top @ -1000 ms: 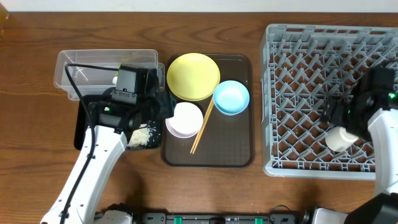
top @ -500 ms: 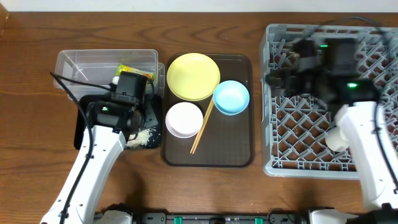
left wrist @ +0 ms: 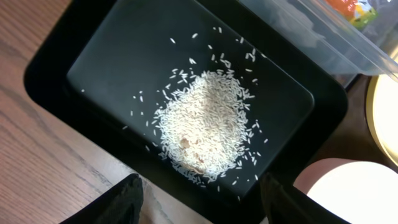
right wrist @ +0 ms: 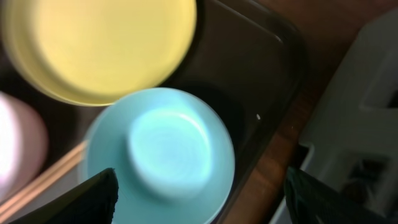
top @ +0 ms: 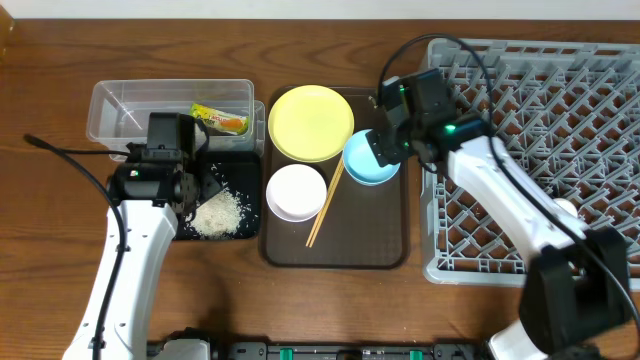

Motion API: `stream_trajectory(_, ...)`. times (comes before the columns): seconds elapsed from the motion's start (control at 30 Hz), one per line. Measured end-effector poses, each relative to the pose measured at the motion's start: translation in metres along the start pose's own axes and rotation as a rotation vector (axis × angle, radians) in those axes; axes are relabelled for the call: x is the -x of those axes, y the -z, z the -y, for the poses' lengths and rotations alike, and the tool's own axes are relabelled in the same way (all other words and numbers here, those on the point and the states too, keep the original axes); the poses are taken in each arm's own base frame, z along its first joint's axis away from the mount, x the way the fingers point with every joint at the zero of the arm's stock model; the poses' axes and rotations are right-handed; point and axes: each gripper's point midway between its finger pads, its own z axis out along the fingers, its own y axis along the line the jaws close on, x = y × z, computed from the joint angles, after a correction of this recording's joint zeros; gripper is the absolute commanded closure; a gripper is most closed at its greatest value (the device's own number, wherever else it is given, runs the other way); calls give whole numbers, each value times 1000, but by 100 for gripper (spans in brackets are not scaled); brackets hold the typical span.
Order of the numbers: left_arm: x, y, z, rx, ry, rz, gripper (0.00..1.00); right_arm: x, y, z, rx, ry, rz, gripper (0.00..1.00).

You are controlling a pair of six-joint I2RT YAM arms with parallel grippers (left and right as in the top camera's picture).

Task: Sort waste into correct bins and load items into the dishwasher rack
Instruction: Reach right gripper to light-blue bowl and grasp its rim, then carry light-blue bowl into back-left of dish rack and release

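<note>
My left gripper (top: 197,187) (left wrist: 202,208) is open and empty above the near edge of the shallow black tray (top: 250,165) (left wrist: 56,74), which holds a pile of white rice grains (top: 218,211) (left wrist: 208,121). The yellow-green wrapper (top: 220,121) (left wrist: 356,7) lies in the clear container (top: 120,110) (left wrist: 311,34). My right gripper (top: 378,145) (right wrist: 199,205) is open and empty just above the light blue bowl (top: 372,165) (right wrist: 165,152). The yellow plate (top: 311,122) (right wrist: 93,43), white bowl (top: 296,192) (left wrist: 351,193) and chopsticks (top: 325,205) lie on the brown tray. I cannot make out the white scrap.
The dark brown serving tray (top: 340,250) sits mid-table. The grey dishwasher rack (top: 540,90) (right wrist: 367,106) fills the right side; a pale cup (top: 568,208) shows in it, partly behind my right arm. Left arm cables loop over the table's left side.
My right arm has swung from the rack leftward to the blue bowl, leaving the cup in the rack. My left gripper has drawn back left, uncovering the rice in the black tray.
</note>
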Motion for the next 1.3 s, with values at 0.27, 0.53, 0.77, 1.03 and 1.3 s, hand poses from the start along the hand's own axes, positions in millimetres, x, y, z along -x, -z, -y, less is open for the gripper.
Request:
stream_trajectory(0.27,-1,0,0,1,-1,-3,36,-21,-46,13,-66,2,-79,43)
stream_trajectory(0.53,-1,0,0,1,-1,-3,36,-39,-60,11,-56,-16,-145,96)
stream_trajectory(0.77,-1,0,0,2,0,-3,36,-40,-59,10,-54,-43,-147,99)
stream_trajectory(1.03,-1,0,0,1,0,-3,36,-1,-8,34,-182,-56,-2,99)
stream_trajectory(1.3,-1,0,0,2,0,-3,36,73,109,85,-427,-22,344,99)
